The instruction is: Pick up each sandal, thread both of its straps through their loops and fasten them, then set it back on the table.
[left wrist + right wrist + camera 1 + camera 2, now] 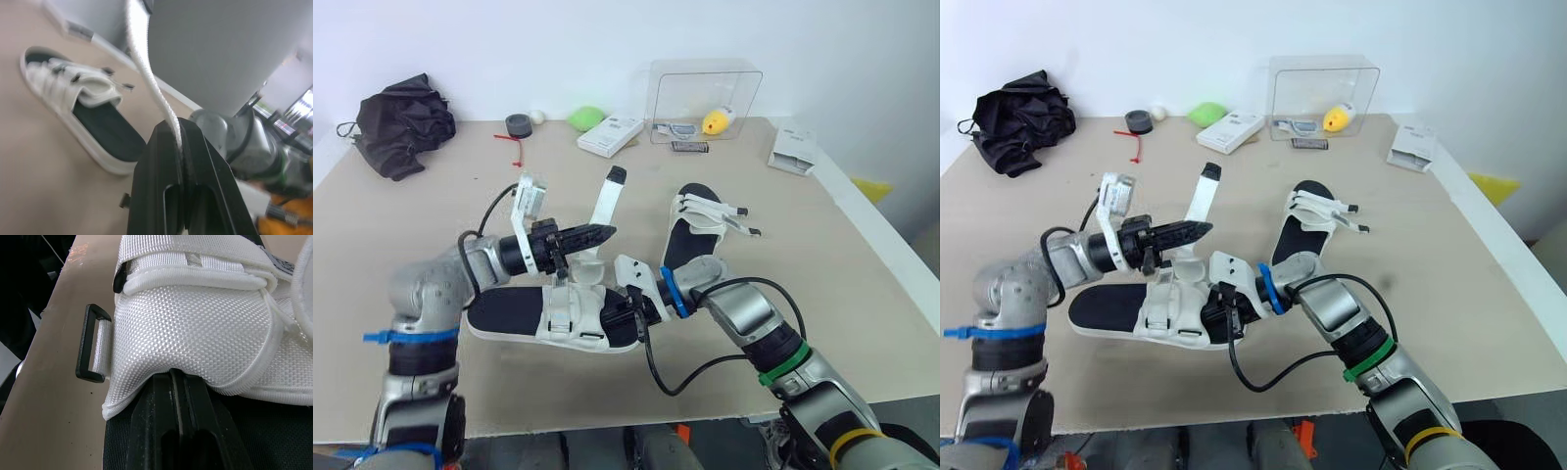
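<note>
Pinching strap [604, 204] of sandal [504, 315], left hand [605, 234]

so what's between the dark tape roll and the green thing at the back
A small white ball, close beside the tape roll; both eye views show it.

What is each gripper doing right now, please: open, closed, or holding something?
Left gripper: closed, pinching the white strap.
Right gripper: closed on the fabric edge of the sandal.

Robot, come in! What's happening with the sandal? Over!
Left gripper shut on strap, strap raised. Right gripper shut on near sandal, at its white upper. Other sandal apart, nothing in the way.
</note>
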`<action>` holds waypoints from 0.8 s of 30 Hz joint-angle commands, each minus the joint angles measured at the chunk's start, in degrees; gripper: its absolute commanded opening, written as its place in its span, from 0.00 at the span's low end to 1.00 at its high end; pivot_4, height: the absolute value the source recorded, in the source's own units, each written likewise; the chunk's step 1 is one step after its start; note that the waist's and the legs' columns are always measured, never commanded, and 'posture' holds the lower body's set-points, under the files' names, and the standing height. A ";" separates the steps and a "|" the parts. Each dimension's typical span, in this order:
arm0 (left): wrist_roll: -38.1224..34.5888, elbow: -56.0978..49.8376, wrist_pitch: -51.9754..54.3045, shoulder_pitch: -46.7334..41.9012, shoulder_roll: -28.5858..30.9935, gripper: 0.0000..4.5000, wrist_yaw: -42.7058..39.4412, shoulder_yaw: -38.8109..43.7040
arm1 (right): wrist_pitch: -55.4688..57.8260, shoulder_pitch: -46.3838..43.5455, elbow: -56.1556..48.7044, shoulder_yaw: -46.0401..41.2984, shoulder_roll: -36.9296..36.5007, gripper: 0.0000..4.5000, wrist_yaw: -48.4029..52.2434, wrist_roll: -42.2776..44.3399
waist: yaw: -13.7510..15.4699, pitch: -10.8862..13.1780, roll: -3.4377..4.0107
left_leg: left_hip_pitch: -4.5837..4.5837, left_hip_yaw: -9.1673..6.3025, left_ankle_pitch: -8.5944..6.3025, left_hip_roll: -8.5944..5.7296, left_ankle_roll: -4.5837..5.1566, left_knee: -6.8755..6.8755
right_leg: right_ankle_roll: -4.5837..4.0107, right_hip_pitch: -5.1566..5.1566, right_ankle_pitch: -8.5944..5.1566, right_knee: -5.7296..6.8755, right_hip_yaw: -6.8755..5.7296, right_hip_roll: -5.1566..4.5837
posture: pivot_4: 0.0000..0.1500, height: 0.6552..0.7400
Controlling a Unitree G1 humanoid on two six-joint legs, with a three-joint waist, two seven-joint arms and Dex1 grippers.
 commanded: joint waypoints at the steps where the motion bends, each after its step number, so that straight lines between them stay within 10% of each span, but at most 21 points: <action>1: 10.55 -6.43 -24.15 2.96 1.72 0.01 -9.00 -4.49 | 1.30 1.55 3.94 3.06 -0.47 0.00 -1.27 -2.92 | 0.00 0.00 0.00 | 0.00 0.01 0.00 0.02 0.00 0.00 | -0.02 -0.01 -0.01 -0.03 0.00 0.02 | 1.00 1.00; 12: 25.04 6.54 -75.65 6.12 5.06 0.01 -23.09 -8.08 | 0.18 1.25 5.06 3.61 -0.52 0.00 -0.36 -3.27 | -0.02 0.00 0.02 | -0.01 0.14 -0.13 0.15 0.22 -0.02 | -0.13 -0.05 -0.08 -0.05 0.06 0.09 | 1.00 1.00; 22: 22.26 9.69 -82.78 6.15 8.78 0.99 -23.30 -9.55 | -1.47 -0.02 7.25 4.23 0.01 0.00 0.75 -3.69 | -0.06 0.00 0.03 | 0.07 0.27 -0.17 0.27 0.38 0.02 | -0.11 -0.02 -0.04 -0.04 0.08 0.18 | 1.00 1.00; 24: 20.56 7.22 -77.89 8.13 12.14 0.99 -24.17 -10.11 | -1.88 -0.30 7.70 4.44 0.02 0.00 1.08 -3.80 | -0.13 0.00 0.03 | 0.08 0.27 -0.17 0.30 0.38 0.02 | -0.12 -0.02 -0.04 -0.03 0.08 0.22 | 1.00 1.00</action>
